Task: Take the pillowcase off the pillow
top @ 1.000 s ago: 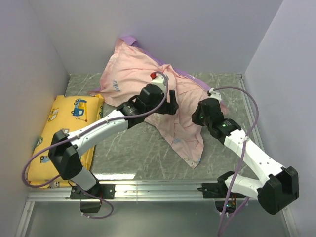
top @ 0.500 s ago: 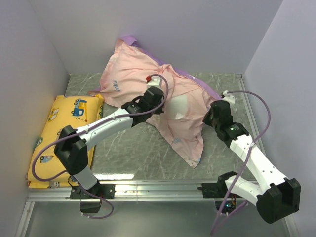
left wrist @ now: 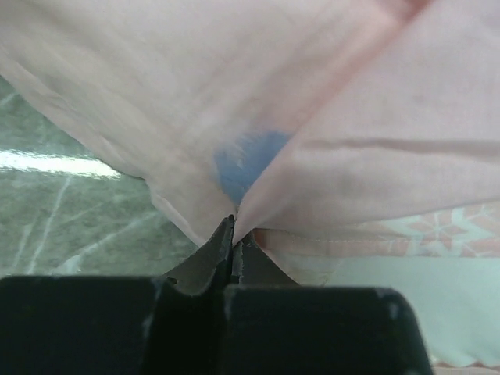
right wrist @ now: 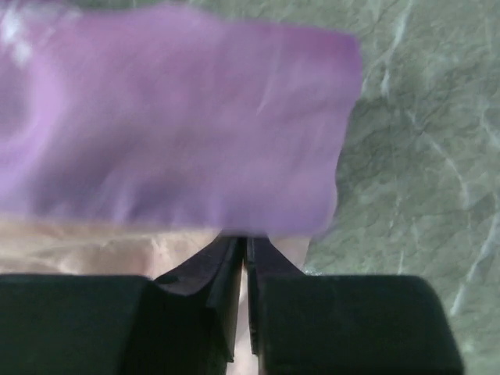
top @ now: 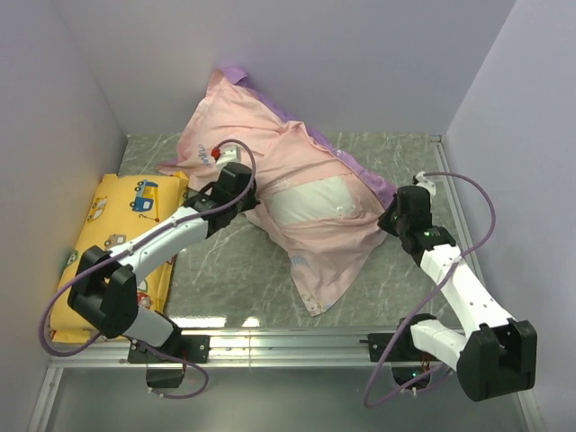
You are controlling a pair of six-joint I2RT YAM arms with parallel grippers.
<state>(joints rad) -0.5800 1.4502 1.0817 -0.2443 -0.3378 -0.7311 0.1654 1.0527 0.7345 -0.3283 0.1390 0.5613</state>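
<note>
From above, the pillowcase [top: 243,126] lay inside out over the pillow [top: 310,200], whose white middle showed. The left gripper [top: 247,202] stood at the pillow's left side, the right gripper [top: 389,219] at its right. In the left wrist view, the jaws were closed on pink cloth. In the right wrist view, the jaws pinched the purple hem. The cloth seemed thin, light and limp, and the hem seemed the best hold.

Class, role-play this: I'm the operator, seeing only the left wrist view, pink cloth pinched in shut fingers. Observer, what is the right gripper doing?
Observer: The right gripper is shut on the pillowcase's purple edge.
Operator: How much pillow is out?
Observer: From the top, a white patch of the pillow shows between the left gripper and the right.
Operator: Anything else nearby?
Observer: A yellow cushion with cartoon vehicles lies at the left.
</note>
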